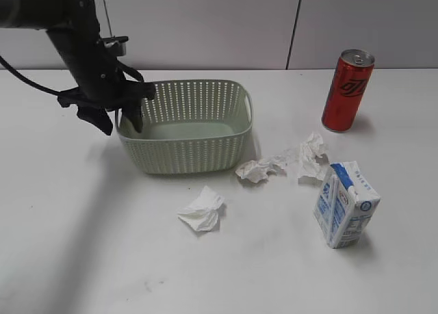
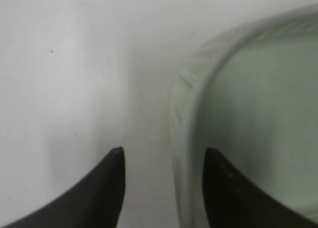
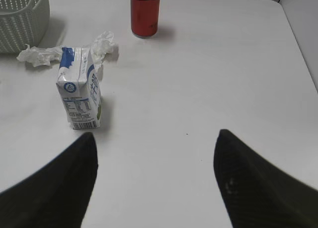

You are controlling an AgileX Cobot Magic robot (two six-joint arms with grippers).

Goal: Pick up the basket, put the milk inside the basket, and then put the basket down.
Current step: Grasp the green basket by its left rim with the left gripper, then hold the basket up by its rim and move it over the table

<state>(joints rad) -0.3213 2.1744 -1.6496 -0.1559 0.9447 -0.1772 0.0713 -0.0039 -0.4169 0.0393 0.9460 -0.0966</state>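
The sage-green basket (image 1: 195,146) stands on the white table left of centre. My left gripper (image 1: 121,124) is open and straddles the basket's left rim, one finger outside and one inside; the left wrist view shows the blurred rim (image 2: 186,123) between the fingers (image 2: 164,156). The white and blue milk carton (image 1: 345,204) stands upright at the right front; it also shows in the right wrist view (image 3: 79,91). My right gripper (image 3: 156,138) is open and empty over bare table, to the right of and nearer than the carton; it is out of the exterior view.
A red soda can (image 1: 348,90) stands at the back right, also in the right wrist view (image 3: 144,12). Crumpled tissue (image 1: 284,160) lies between basket and carton, another piece (image 1: 202,210) in front of the basket. A wall runs behind the table.
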